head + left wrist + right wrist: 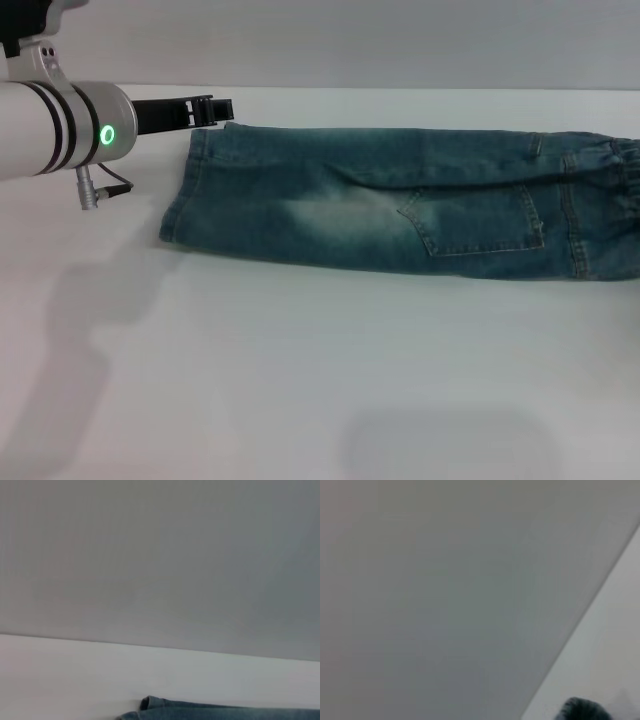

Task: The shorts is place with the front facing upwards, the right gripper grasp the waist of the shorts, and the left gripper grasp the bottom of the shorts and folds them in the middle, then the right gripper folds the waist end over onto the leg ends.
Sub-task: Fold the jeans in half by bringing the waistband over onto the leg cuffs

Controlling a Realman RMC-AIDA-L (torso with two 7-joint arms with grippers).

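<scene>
Left gripper (212, 108), nearest head cam, jaw gap can't tell, holds nothing, hovers at leg ends (185, 190) of folded shorts (420, 205) on table (300, 380), waist (625, 205) rightward; left wrist cam only catches shorts' edge (220, 712).

white table (300, 380), grey wall (350, 40)

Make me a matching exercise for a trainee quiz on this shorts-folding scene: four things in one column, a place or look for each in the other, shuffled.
1. left tool
2. waist
3. leg ends
4. light on the left arm

a. green ring
b. ruffled band at the robot's right
c. at the far corner of the leg hems
d. flat hems at the robot's left

Pairs: 1-c, 2-b, 3-d, 4-a
</scene>
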